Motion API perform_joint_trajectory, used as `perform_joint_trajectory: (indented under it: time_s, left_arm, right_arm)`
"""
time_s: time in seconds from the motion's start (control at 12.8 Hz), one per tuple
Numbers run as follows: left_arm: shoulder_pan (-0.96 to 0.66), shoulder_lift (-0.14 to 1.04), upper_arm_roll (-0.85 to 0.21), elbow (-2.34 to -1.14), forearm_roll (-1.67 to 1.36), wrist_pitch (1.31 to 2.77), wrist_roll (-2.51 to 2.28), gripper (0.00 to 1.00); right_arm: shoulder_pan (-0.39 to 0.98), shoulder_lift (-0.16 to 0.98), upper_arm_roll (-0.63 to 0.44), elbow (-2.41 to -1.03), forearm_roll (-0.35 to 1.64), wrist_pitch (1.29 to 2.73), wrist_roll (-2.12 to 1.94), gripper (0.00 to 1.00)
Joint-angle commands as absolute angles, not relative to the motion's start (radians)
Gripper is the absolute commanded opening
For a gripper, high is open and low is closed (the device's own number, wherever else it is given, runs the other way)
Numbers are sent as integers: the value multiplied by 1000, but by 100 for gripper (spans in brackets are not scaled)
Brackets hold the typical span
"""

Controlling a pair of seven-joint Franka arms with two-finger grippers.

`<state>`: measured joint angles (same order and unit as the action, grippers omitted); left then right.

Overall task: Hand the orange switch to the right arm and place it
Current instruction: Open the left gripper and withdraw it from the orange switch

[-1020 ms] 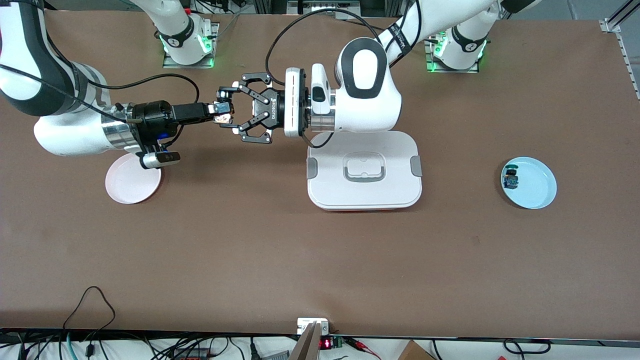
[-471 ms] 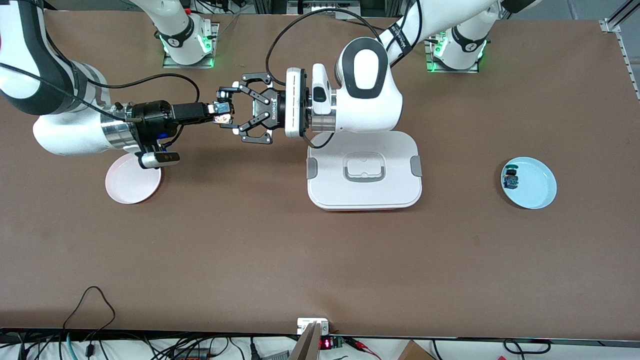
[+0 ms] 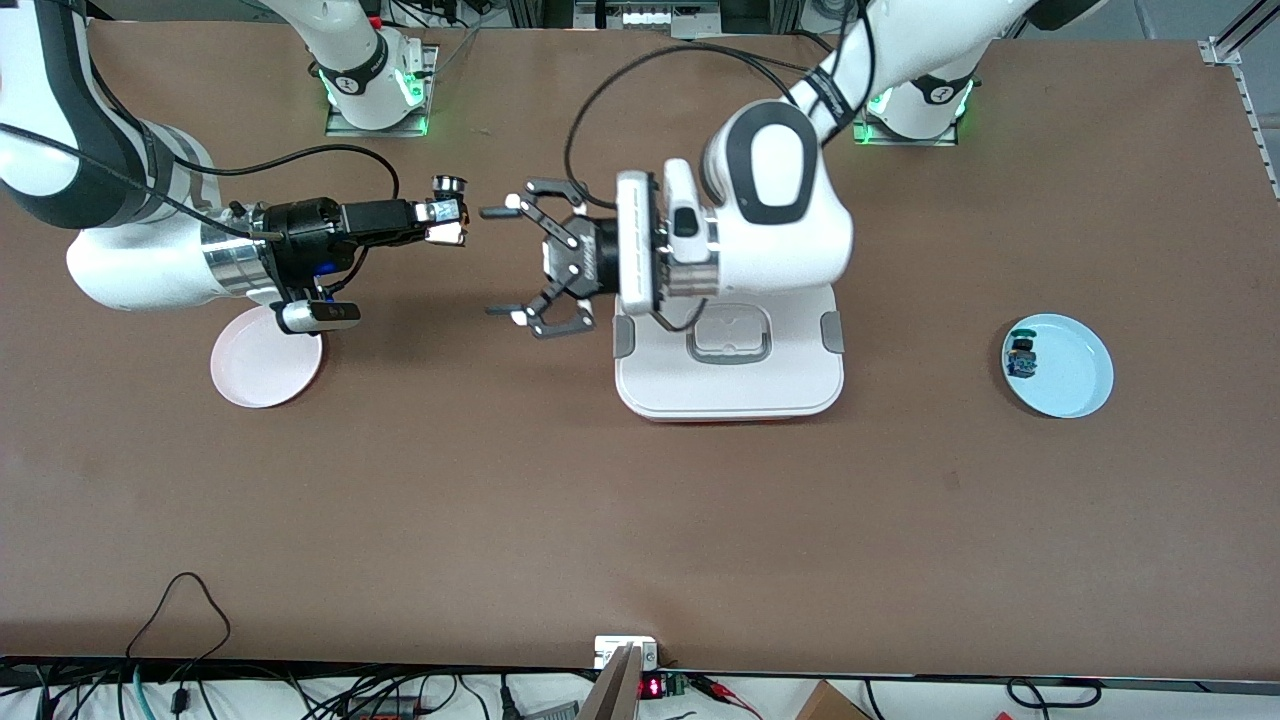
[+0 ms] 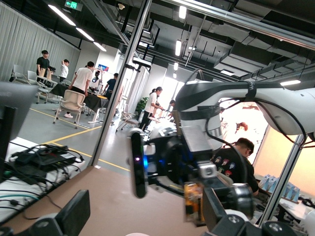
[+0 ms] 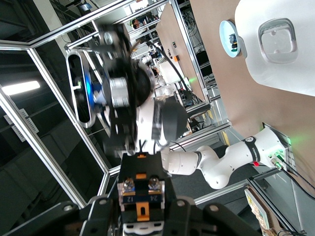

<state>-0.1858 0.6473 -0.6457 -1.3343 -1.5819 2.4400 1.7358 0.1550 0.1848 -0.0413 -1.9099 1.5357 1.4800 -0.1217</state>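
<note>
Orange switch (image 3: pixel 446 214): you see it clamped in the right gripper (image 3: pixel 447 222), whose two fingers are closed on its body, with the round silver-rimmed button end sticking out past the fingertips toward the robots' bases. In the right wrist view the orange switch (image 5: pixel 141 194) sits squarely between the black fingers (image 5: pixel 101 209), showing its orange block, two screws and a pale label strip. That gripper hangs in the air over bare brown table (image 3: pixel 640 500), its arm reaching along the tabletop from the right arm's end.

Facing it you find the left gripper (image 3: pixel 499 262), spread wide with nothing between its fingers. A clear gap of table separates its fingertips from the switch, so the two tools are near but apart. It hangs just off the edge of the white lidded box (image 3: pixel 729 372), on the side toward the right arm's end. In the left wrist view you look straight at the right gripper (image 4: pixel 197 194) with the orange part of the switch (image 4: pixel 193 192) in its grip.

Below the right arm's wrist, a pink plate (image 3: pixel 266 368) lies on the table, partly covered by the wrist camera. Toward the left arm's end, well apart from both grippers, you see a light blue plate (image 3: pixel 1075 380) carrying a small switch with a blue body (image 3: pixel 1021 357).
</note>
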Motion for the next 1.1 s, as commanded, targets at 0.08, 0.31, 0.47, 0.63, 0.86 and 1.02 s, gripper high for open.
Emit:
perform_joint_trajectory:
  time_s: [0.08,0.31,0.47,0.63,0.86,1.02]
  left_arm:
    - [5,661,-647,-1338,-1448,2268,1741,100]
    - [173,713,-646,-1324,-1436,2102,1736,100]
    - [283,726,-603,-1328,-1436,2008,1733,100]
    - [334,724,-446,-1312,-1353,1933,1732,100]
    - [391,724,-240,-1273,-1330,1864,1729,100]
    - [375,718,-96,-1110,-1149,1871,1726,100]
  right_arm:
    - [152,158,-38,-1934,1540,1471,-137,5]
    - [140,158,-41,-1934,1536,1453,-143,5]
    - [112,158,-43,-1936,1528,1415,-144,5]
    - [77,158,-44,-1936,1482,1390,-149,5]
    - [35,161,-44,-1936,1392,1359,-176,5]
    - [23,161,-44,-1934,1312,1361,-202,5]
